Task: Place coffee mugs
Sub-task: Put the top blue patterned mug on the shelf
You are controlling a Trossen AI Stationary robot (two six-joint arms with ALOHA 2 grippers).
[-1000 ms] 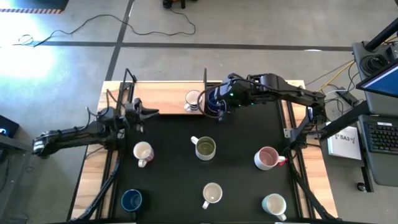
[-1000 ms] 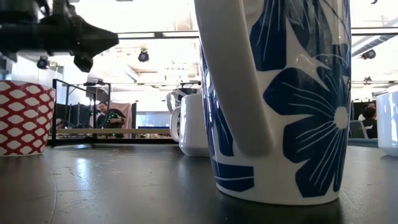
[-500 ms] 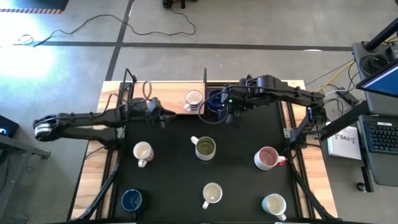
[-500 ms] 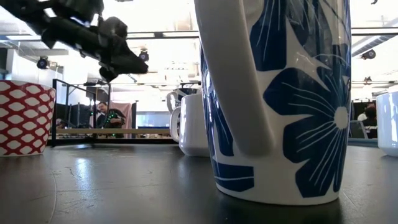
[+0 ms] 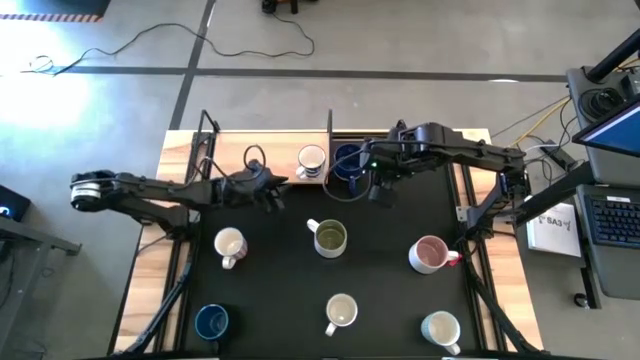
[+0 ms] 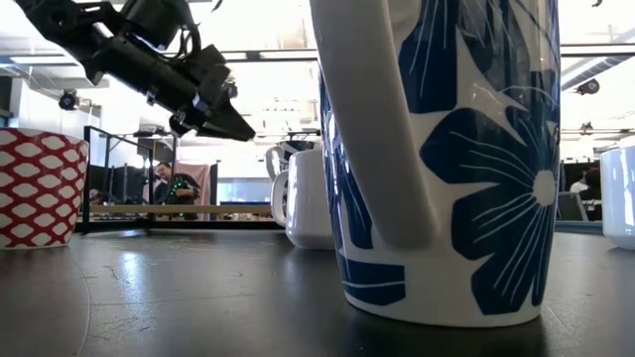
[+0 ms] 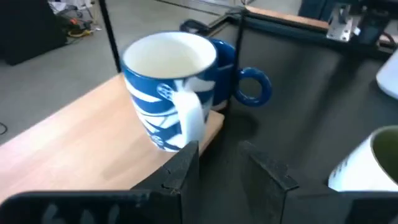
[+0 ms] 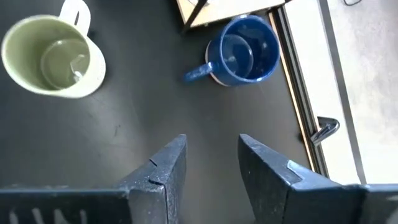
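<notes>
Up near the frame's top centre, the dark left gripper (image 5: 272, 196) hangs spread and empty beside the blue-and-white printed ceramic mug (image 5: 312, 160); the right gripper (image 5: 377, 189), spread too, sits just right of the dark blue mug (image 5: 347, 160)

A robotics lab or workshop, open-plan; bare concrete floor (image 5: 420, 50) marked with dark tape lines, a loose cable (image 5: 250, 40) trailing across it; a laptop (image 5: 615, 185) on a cart beside the table (image 5: 270, 150); ceiling spotlights (image 6: 229, 89) overhead, and a person (image 6: 171, 183) seated at desks far behind.
</notes>
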